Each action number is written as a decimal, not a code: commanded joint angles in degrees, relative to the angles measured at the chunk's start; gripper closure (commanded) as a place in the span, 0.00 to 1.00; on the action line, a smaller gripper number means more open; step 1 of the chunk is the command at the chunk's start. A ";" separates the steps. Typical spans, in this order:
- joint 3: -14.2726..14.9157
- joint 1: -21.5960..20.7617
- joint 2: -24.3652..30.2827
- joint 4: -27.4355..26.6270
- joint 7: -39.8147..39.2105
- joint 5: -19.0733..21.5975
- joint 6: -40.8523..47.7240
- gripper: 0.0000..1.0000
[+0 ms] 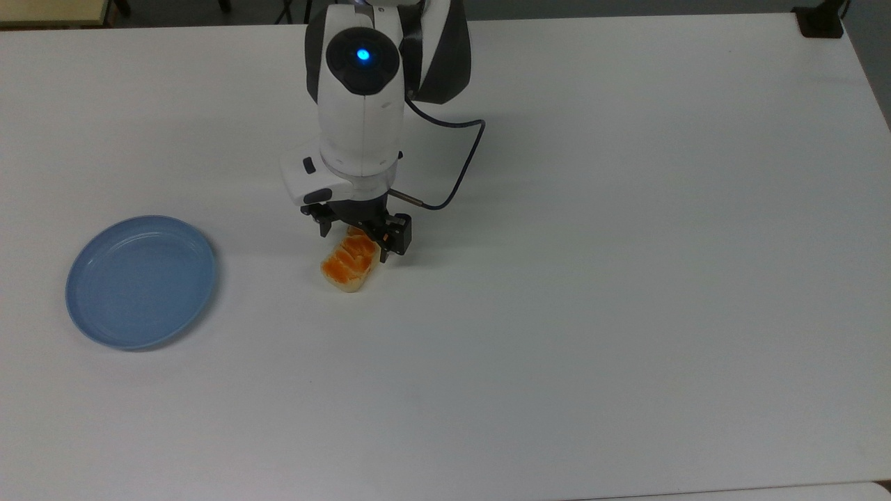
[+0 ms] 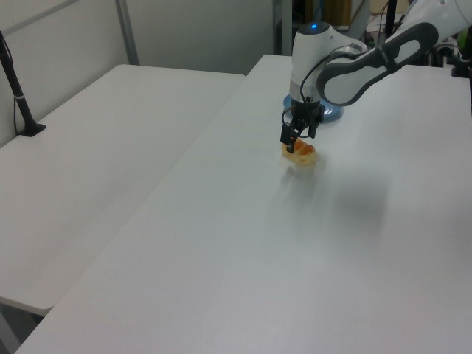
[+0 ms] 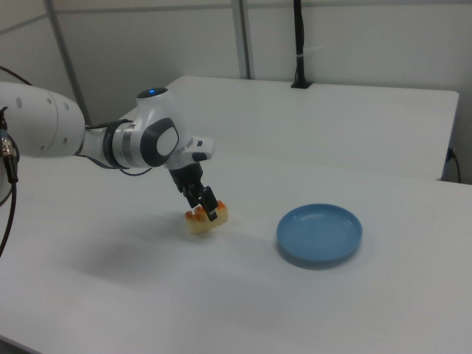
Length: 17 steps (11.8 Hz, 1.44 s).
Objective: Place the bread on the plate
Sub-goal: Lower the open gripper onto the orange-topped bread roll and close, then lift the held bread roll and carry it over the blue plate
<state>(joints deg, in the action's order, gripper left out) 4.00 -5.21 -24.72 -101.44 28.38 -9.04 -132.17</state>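
The bread (image 1: 344,266) lies on the white table (image 1: 557,278), slanted, with its orange-brown ridged top facing up. My gripper (image 1: 355,243) is open and lowered over the bread's far end, one finger on each side of it, and the arm hides that end. In the left view the gripper (image 2: 295,141) sits just above the bread (image 2: 304,155). The right view shows the gripper (image 3: 203,210) at the bread (image 3: 210,219). The light-blue plate (image 1: 139,278) stands empty at the top view's left, apart from the bread, and appears as the plate (image 3: 318,234) in the right view.
A black cable (image 1: 459,174) loops from the wrist on the top view's right. A black post base (image 1: 821,21) sits at the table's far right corner in the top view. A second white table (image 2: 110,147) with a black pole (image 2: 18,96) adjoins on the left view's left.
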 commanded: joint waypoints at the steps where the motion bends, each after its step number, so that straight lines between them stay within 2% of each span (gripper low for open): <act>1: -0.31 -0.33 0.11 -2.44 2.47 -3.53 -1.60 0.15; 2: -0.31 -0.41 -0.67 -2.62 2.39 -3.79 -1.69 0.28; 4: -0.57 -0.15 -0.51 -1.92 2.04 -3.79 -1.60 0.62; 5: -0.83 0.20 0.11 -1.31 1.86 -3.71 -1.42 0.72; 7: -1.19 1.60 1.07 -0.51 0.02 -3.09 -0.98 0.72; 9: -1.19 4.41 2.39 1.32 -5.49 -2.74 0.76 0.72; 10: -1.28 7.03 2.66 3.42 -11.27 -2.22 3.47 0.72; 13: -1.19 14.50 2.05 12.73 -32.17 7.07 12.25 0.72; 15: -1.19 18.38 1.17 16.52 -42.48 7.63 17.80 0.72; 17: -1.10 21.02 -2.24 20.82 -48.30 7.28 19.14 0.72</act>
<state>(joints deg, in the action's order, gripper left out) 3.53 13.48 -23.04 -85.96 -13.41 -2.43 -115.52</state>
